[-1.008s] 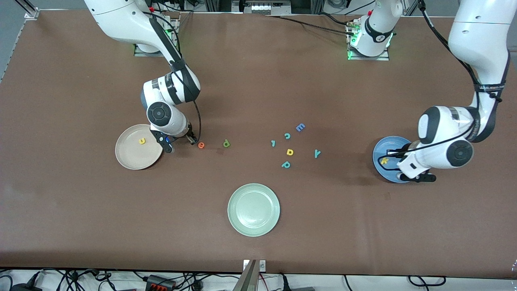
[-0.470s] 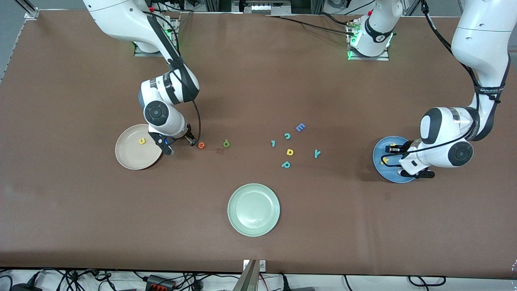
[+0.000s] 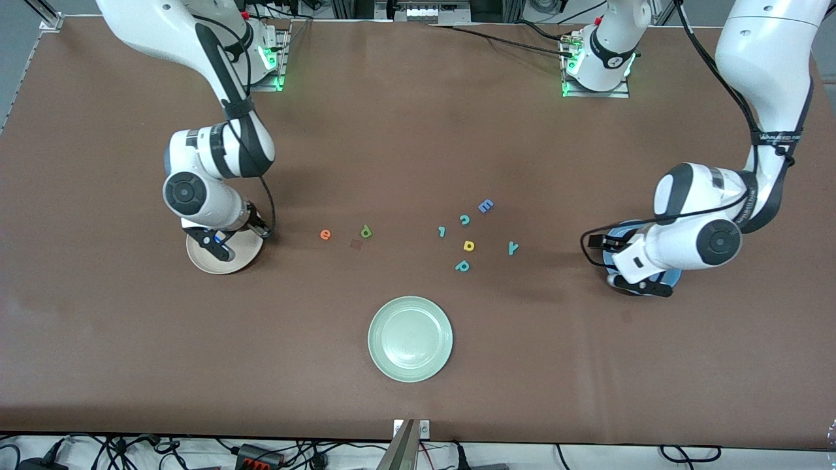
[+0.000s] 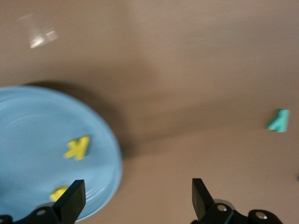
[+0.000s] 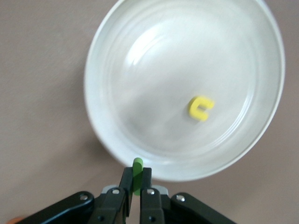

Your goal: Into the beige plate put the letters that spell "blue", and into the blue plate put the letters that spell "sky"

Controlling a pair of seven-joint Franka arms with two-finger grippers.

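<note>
The right end effector [image 5: 133, 193], clamped on the dark green l [image 5: 137, 173], hides much of the beige plate [image 3: 238, 261]. The left end effector [image 4: 135, 200], spread empty, covers the blue plate [image 4: 28, 116].

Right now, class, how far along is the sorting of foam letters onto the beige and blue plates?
Done: yellow u lies in the beige plate; yellow k and another yellow letter lie in the blue plate.
In hand: right gripper holds the dark green l over the beige rim; left gripper is open.
Left: orange e, green b, teal y and five more letters.
</note>
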